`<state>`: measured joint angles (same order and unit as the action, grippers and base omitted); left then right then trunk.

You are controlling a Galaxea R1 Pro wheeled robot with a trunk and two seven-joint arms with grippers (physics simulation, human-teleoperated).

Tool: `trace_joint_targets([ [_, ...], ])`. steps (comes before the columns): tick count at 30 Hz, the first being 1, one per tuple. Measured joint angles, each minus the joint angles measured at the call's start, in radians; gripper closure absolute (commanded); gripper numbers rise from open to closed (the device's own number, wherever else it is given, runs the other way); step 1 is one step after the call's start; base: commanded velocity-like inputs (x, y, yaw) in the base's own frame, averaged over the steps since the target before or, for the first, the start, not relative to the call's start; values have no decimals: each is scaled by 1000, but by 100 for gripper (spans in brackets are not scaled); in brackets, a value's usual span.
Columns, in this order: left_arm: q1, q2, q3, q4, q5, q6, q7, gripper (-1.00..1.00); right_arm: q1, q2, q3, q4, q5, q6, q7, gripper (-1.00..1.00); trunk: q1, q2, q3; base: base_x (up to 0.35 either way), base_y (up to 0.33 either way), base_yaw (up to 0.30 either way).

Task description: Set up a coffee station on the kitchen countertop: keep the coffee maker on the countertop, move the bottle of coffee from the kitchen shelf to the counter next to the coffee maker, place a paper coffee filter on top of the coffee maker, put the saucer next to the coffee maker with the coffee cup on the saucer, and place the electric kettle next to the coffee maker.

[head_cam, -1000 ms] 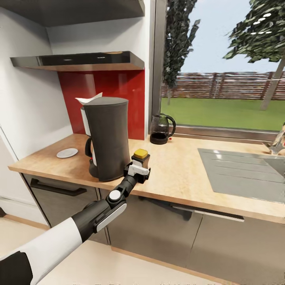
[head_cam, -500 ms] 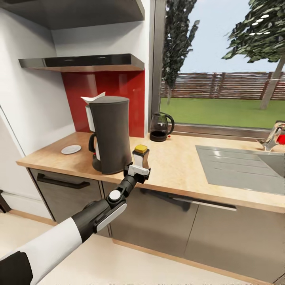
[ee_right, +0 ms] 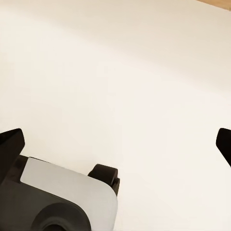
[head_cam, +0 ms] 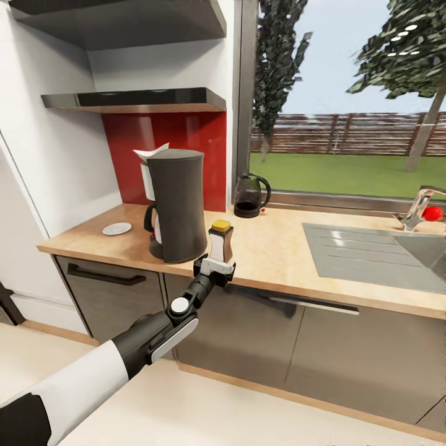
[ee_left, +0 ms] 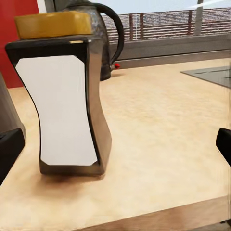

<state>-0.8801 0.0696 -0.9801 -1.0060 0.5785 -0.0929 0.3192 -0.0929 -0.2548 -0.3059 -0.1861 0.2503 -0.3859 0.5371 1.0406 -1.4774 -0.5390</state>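
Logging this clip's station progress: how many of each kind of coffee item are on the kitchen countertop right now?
Coffee makers: 1, the coffee maker
Paper filters: 1, the paper coffee filter on top of the machine
Bottles: 1, the bottle of coffee
Kettles: 1, the electric kettle
Saucers: 1, the saucer
Total: 5

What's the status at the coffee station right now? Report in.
Left end effector open, just short of the bottle of coffee. Bottle upright on the kitchen countertop beside the coffee maker. Right end effector open, over pale floor. Nothing blocking.
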Motion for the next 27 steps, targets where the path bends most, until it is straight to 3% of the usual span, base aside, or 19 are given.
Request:
trace_joint_targets([
  [18, 0, 1, -4, -42, 0, 0, -11, -100, 0, 0, 0, -1, 0, 0, 2, -100, 0, 0, 0, -7, 0, 0],
  [24, 0, -8, -39, -140, 1, 1, -117, -100, 0, -1, -1, -3, -1, 0, 2, -100, 0, 0, 0, 0, 0, 0],
  [27, 0, -30, -48, -160, 3, 1, -222, -100, 0, -5, -1, -3, -1, 0, 2, -100, 0, 0, 0, 0, 0, 0],
])
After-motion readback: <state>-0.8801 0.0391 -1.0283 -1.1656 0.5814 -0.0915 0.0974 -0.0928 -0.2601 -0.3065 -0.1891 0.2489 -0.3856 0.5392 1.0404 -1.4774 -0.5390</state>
